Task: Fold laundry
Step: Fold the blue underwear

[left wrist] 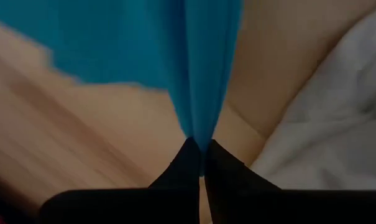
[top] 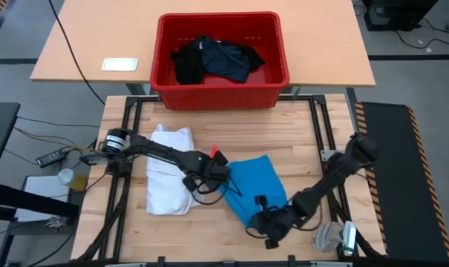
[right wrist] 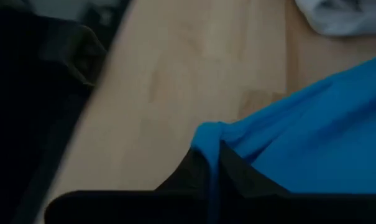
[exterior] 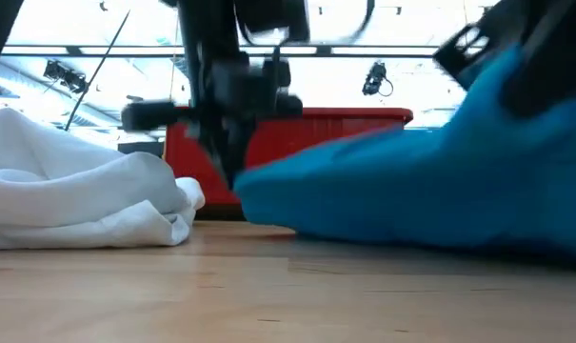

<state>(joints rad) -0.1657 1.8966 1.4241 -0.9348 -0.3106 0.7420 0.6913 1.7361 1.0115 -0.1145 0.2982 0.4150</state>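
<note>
A small bright blue piece [top: 255, 182] of laundry lies on the wooden table [top: 298, 133], between my two grippers. My left gripper [top: 224, 187] is shut on its left edge. My right gripper [top: 266, 221] is shut on its near end. In the low view the blue piece [exterior: 411, 191] rises at both held ends while its middle rests on the table. A folded white shirt [top: 169, 179] lies flat just left of the left gripper. Black garments [top: 217, 58] lie in the red crate [top: 276, 74] beyond the table's far edge. My left gripper pinches a fold of the blue piece's left edge [left wrist: 200, 127] between its two fingertips, coming steeply from above. The cloth runs taut away from the fingers and is raised off the table there. My right gripper pinches a bunched bit of the blue piece's near edge [right wrist: 206, 138] between its two fingers, slanting down from the middle of the table's right side. That end [exterior: 502, 76] is lifted clear of the table; one layer or several, I cannot tell.
The red crate stands on a second table behind the far edge. A small white card [top: 119, 64] lies on that far table at the left. Bare wood shows on the table's right half [top: 306, 148] and along its near edge [top: 202, 233].
</note>
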